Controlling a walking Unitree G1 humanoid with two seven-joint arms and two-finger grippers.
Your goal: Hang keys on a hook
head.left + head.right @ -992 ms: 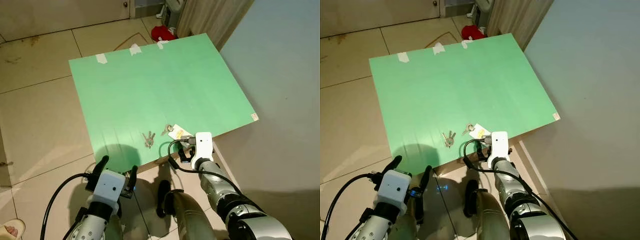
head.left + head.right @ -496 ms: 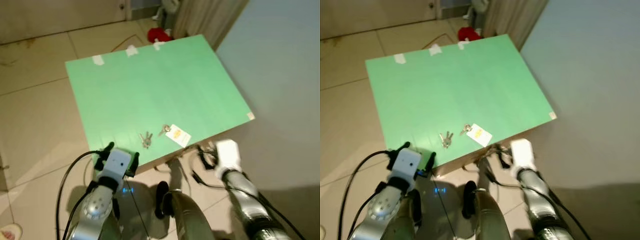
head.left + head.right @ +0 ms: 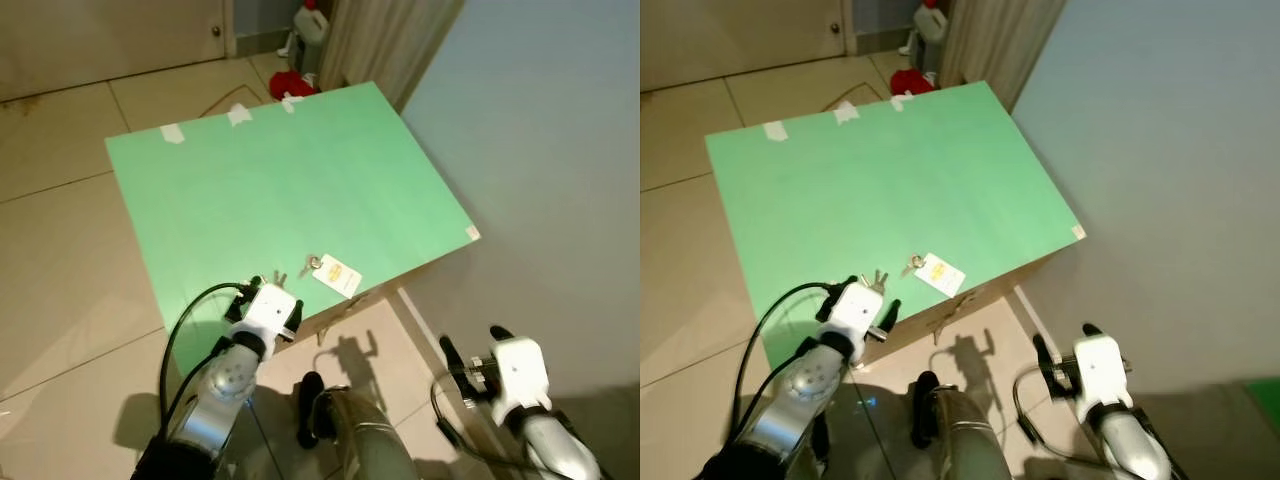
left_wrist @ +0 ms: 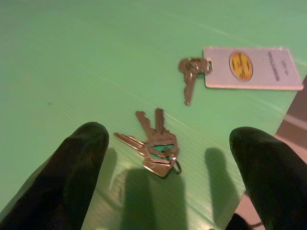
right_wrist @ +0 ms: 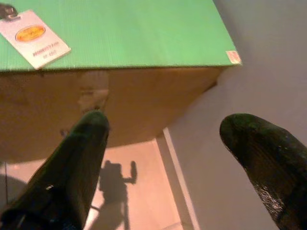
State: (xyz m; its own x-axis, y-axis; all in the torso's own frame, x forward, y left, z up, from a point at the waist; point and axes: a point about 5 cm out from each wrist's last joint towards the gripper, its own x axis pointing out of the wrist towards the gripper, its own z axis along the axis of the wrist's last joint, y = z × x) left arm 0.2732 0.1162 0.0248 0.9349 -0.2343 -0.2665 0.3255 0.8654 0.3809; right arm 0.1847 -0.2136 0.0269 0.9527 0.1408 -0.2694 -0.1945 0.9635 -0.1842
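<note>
My left gripper [image 4: 168, 158] is spread wide, nothing in it, both fingertips [image 4: 81, 143] straddling the key bunch [image 4: 156, 143] from just above the green board [image 4: 72, 57]. Keys lie flat on the board between the fingers, no contact that I can see; fanned out on a small ring. Just beyond them sits a second single key [image 4: 189, 76] clipped to a white tag [image 4: 249, 68] with a yellow oval, close to the board's near edge. In the head view my left gripper [image 3: 268, 308] sits at that near edge right by the keys. My right gripper [image 5: 163, 143] is also splayed and empty, hovering off the board's near corner over the tiled floor [image 5: 134, 191], looking at the cardboard side of the box [image 5: 144, 100] under the board and the grey wall [image 5: 268, 62]. Progress: nothing picked up yet, no hook that I can make out. Left to do: close on the bunch, lift, find the hook, hang. Versus a second ago: the right arm was up at the board edge beside the tag and has risen back and away; the left arm was down below the edge and has come up over the keys. The camera shifted too, so the board sits differently in frame.
</note>
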